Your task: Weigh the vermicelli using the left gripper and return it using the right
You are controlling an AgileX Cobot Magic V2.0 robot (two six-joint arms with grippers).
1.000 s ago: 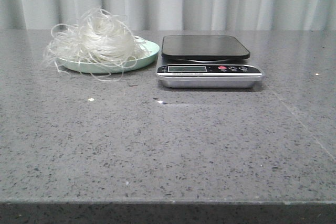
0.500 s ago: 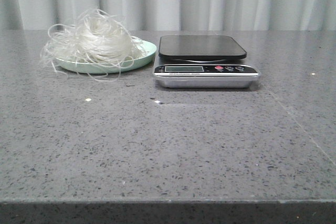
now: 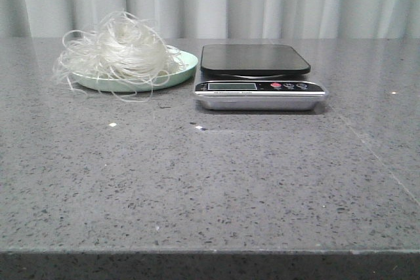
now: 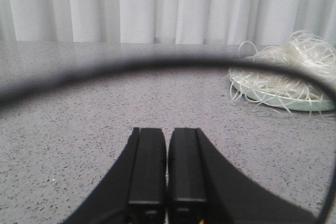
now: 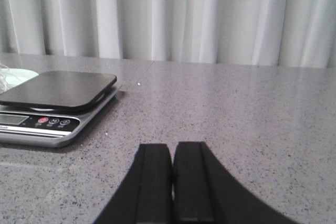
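Simply, one vermicelli (image 3: 118, 50) nest, one scale (image 3: 259, 77); both grippers' fingers (image 4: 148, 167) closed, empty.

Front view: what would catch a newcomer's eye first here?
The vermicelli, a fluffy white nest spilling over a pale green plate at the back left of the table. Just to its right sits a scale with nothing on its black platform. No arm shows in the front view; each wrist view shows its gripper, left gripper and right gripper, shut and holding nothing.
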